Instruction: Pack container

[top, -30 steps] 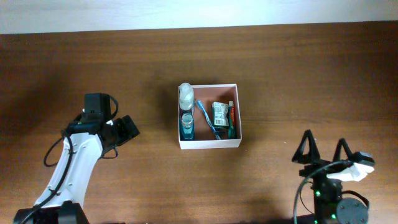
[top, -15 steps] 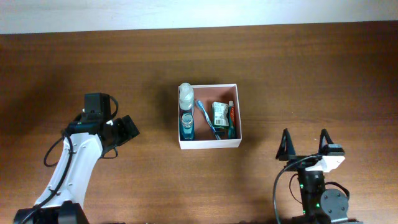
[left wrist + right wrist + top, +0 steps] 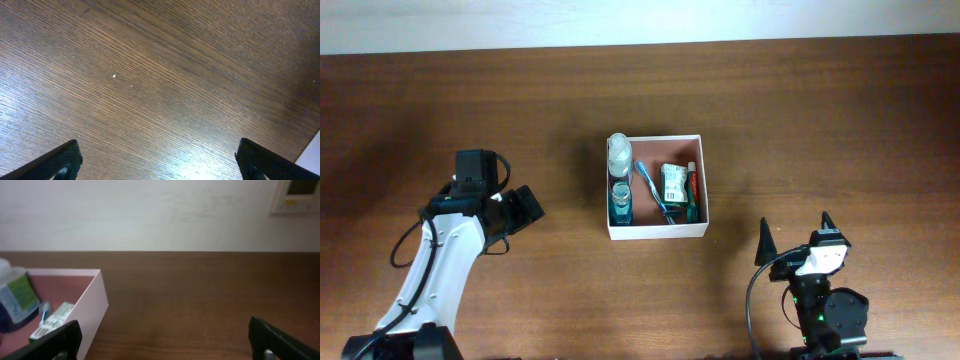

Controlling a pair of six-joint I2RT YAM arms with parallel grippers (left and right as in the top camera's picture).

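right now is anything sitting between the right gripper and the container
Nothing visible does. In the overhead view only bare table lies between the right gripper and the container. The right wrist view shows the same open wood beside the container's white side. The jaws stand open and empty.

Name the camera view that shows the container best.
Overhead: the whole container shows, all four white walls and its contents. The right wrist view catches only one corner and wall. The left wrist view shows wooden table, no clear container.
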